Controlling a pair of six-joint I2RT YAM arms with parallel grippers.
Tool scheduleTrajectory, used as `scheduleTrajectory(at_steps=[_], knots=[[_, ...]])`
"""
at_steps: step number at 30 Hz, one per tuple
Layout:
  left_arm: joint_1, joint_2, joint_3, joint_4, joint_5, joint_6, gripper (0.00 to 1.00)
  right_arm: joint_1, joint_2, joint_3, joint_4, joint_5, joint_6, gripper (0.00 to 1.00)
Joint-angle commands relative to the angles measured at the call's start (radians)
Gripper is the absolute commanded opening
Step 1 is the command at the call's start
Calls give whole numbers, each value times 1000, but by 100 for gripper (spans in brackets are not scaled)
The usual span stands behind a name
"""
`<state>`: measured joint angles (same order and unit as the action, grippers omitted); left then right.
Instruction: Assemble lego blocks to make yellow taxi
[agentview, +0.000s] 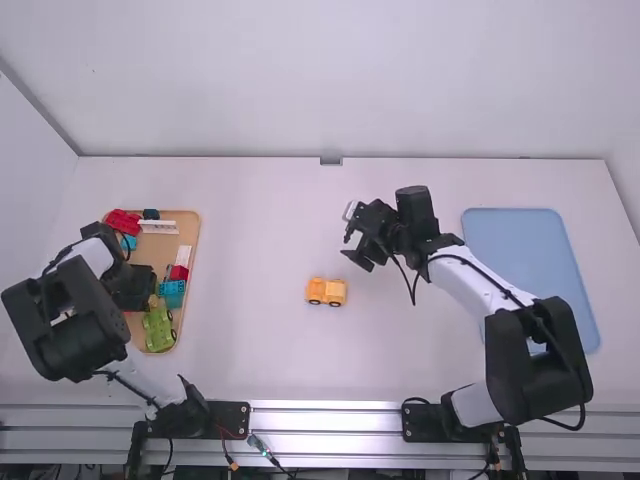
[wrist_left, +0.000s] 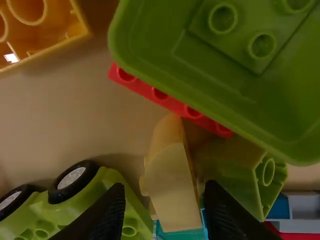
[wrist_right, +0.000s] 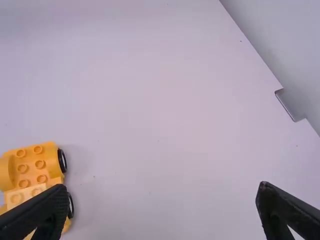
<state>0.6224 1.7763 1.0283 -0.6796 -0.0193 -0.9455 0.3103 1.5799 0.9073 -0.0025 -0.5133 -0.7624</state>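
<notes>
The left claw (agentview: 136, 288) is over the tan tray (agentview: 193, 224); its fingers stand apart with a yellow block (wrist_left: 172, 195) between them. A gap shows between the block and one finger; whether the other finger touches it is hard to say from this angle. The right claw (agentview: 353, 248) is spread wide with nothing between its fingers, above the tabletop (agentview: 260, 250), near the taxi and farther from the camera.

The taxi (agentview: 326, 291) sits on the tabletop near the middle, between the two trays. It is orange-yellow with black wheels, and the right wrist view shows studs on top and a paler block (wrist_right: 19, 197) on it.

Around the yellow block, inside the tan tray, lie other pieces. A green car (wrist_left: 112, 182) with black-and-white wheels is beside it. A long red block (wrist_left: 162, 100) lies partly under a big green piece (wrist_left: 165, 35), and an orange piece (wrist_left: 55, 37) shows its hollow side. A light green block (wrist_left: 235, 175) is on the yellow block's other side, and a teal block (wrist_left: 182, 234) shows just past its end.

The high view also shows a white block (agentview: 158, 227) toward the tray's far end. Well off to the right, a blue tray (agentview: 525, 245) lies beyond the right arm (agentview: 470, 285).
</notes>
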Motion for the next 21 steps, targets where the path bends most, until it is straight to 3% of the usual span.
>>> scheduleTrajectory(at_steps=[1, 6, 10, 11, 13, 21], knots=[[0, 0, -9, -3, 12, -8, 43, -3, -2, -6, -2, -5, 3, 99], [-1, 0, -11, 2, 26, -8, 42, -3, -2, -6, -2, -5, 3, 99], [0, 0, -32, 38, 31, -8, 48, -3, -2, -6, -2, -6, 3, 99], [0, 0, -40, 49, 30, -8, 47, -3, -2, -6, -2, -6, 3, 99], [-1, 0, -70, 96, 39, -8, 36, -1, -2, -6, -3, -5, 3, 99], [0, 0, -81, 110, 53, -8, 31, -3, -2, -6, -5, -5, 7, 99]])
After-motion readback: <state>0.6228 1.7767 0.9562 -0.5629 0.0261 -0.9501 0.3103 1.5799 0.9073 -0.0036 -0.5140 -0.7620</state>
